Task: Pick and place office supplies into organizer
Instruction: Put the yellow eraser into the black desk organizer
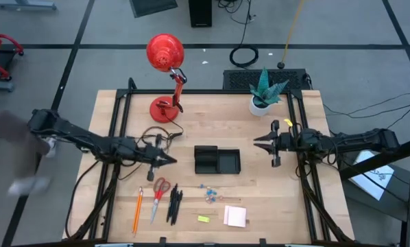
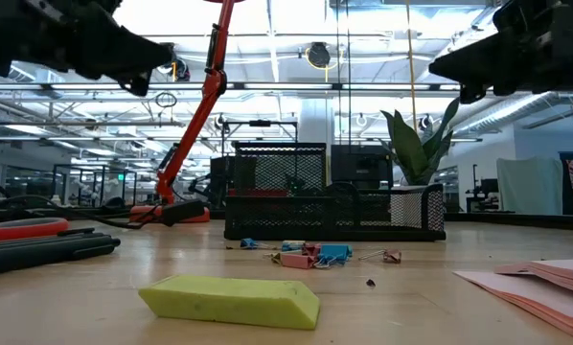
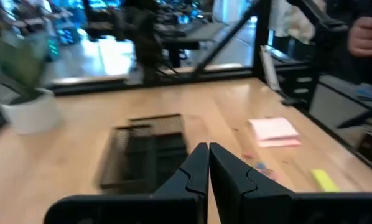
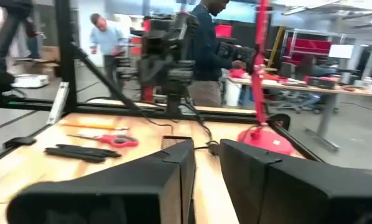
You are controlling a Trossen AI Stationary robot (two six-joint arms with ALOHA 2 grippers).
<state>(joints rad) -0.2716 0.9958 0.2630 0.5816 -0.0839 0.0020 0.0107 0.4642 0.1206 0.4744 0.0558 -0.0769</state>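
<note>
I have both arms raised above the table (image 1: 273,206), nothing held in either. The left gripper (image 1: 169,159) hangs left of the black mesh organizer (image 1: 216,160), its fingers (image 3: 198,171) pressed together with no gap. The right gripper (image 1: 260,143) sits on the organizer's other side, near the potted plant (image 1: 263,92), and its fingers (image 4: 173,168) stand slightly parted with a narrow slot between them, nothing in it.

The supplies all lie on the near strip of table, none in the organizer as far as I can see. From the left: the orange pencil (image 1: 137,210), the red-handled scissors (image 1: 158,194), the black pens (image 1: 173,203), then the small blue clips (image 1: 209,195), the yellow-green eraser-like piece (image 1: 203,219) and the pink sticky-note pad (image 1: 235,216).

I judge the step in hand to be choosing and approaching a first item. To do it well, I would send the left arm to the pencil or pens, since they lie on its side, and open its fingers before descending. Long items want a grasp across the shaft near the middle, fingers square to it, so they do not swing. The pens lie touching each other, so I would come down on the outer one to avoid dragging its neighbour. The right arm suits the pad or the yellow-green piece; I would widen its fingers further first.
</note>
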